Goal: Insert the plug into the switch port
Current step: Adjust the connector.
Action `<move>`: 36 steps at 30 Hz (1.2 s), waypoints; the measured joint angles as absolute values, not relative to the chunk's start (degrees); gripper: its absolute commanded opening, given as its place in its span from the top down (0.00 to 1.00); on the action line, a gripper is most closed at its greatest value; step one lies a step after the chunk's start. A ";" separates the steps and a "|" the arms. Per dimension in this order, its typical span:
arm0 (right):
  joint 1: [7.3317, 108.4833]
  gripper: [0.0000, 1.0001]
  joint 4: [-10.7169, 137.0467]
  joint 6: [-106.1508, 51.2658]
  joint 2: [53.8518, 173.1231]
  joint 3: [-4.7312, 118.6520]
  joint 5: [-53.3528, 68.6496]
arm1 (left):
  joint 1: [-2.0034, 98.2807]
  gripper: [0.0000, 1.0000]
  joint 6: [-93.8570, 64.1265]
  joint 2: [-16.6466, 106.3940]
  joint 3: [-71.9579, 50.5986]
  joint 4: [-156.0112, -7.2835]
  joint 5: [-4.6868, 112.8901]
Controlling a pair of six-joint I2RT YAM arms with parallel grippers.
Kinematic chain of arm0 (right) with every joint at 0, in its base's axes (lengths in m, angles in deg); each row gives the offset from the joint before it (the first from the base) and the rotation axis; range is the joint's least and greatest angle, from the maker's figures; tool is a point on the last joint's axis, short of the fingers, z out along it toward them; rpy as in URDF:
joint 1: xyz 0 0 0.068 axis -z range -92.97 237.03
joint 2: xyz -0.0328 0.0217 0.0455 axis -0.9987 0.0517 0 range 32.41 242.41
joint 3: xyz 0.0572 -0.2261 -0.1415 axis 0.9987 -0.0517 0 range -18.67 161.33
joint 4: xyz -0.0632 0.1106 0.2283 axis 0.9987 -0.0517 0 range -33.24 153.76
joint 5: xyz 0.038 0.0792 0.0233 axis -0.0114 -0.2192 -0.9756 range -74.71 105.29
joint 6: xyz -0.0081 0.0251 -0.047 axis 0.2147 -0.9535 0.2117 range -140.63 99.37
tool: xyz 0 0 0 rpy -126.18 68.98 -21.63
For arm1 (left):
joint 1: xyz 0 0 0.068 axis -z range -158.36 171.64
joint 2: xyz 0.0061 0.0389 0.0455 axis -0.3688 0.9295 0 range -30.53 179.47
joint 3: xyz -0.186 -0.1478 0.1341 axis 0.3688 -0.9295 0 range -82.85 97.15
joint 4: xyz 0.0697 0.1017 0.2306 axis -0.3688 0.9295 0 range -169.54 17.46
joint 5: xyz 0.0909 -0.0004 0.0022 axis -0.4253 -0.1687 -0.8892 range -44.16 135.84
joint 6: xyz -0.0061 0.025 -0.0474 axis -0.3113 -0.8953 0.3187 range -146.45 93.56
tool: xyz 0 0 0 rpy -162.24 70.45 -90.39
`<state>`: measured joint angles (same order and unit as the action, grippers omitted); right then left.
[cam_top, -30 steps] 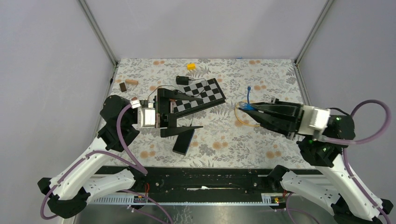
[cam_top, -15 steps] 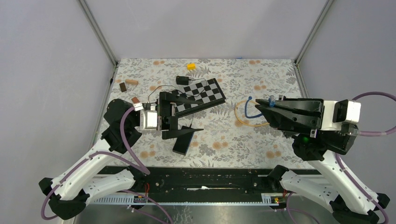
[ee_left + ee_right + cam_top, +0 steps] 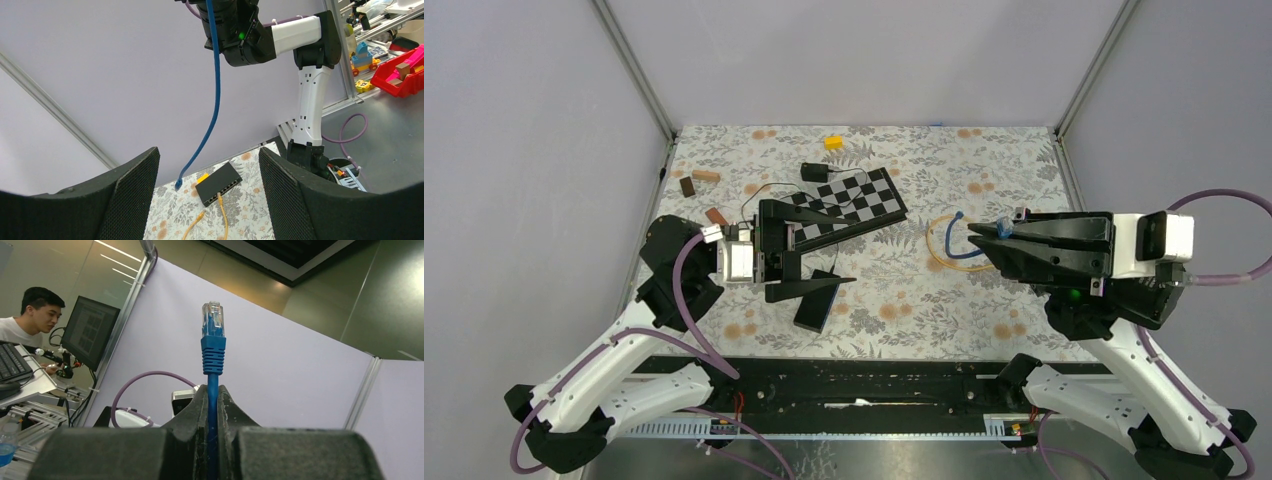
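The black switch (image 3: 218,183) lies on the flowered table, its row of ports facing the left wrist camera, with a yellow cable (image 3: 222,215) plugged into one port. In the top view the right arm hides the switch. My right gripper (image 3: 213,390) (image 3: 986,234) hovers above the table, shut on a blue cable (image 3: 215,90) just below its clear-tipped plug (image 3: 212,320) (image 3: 1004,227), which sticks up past the fingers. The cable hangs down, and its free end (image 3: 178,184) dangles in the air above the table. My left gripper (image 3: 849,247) (image 3: 209,160) is open and empty, pointing at the switch from a distance.
A checkerboard plate (image 3: 854,195) lies tilted under the left gripper, with a black box (image 3: 817,303) in front of it. A yellow block (image 3: 833,142), brown blocks (image 3: 707,176) and a small black adapter (image 3: 814,172) sit at the back. The yellow cable (image 3: 944,258) loops at centre right.
My right gripper has risen a little with the blue cable and tilted further upward, so the plug now points up. The left gripper has drifted slightly toward the near edge.
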<state>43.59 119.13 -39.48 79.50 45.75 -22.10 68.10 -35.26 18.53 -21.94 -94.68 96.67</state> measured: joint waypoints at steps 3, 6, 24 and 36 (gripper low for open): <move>43.62 1.00 117.41 -38.19 79.50 46.25 -23.87 | 68.10 0.26 -35.22 18.50 -21.94 -94.70 96.69; 43.59 1.00 113.52 -34.96 79.45 47.02 -25.27 | 68.10 0.26 -35.20 18.42 -21.94 -94.70 96.69; 43.59 1.00 92.91 -16.46 78.67 49.22 -26.40 | 68.10 0.25 -34.06 19.09 -21.90 -96.23 96.76; 43.59 1.00 80.21 -12.88 81.64 49.60 -26.12 | 68.10 0.20 -32.84 19.07 -21.88 -97.41 96.36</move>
<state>43.59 80.21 -12.88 81.64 49.60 -26.12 68.10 -32.84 19.07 -21.88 -97.41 96.36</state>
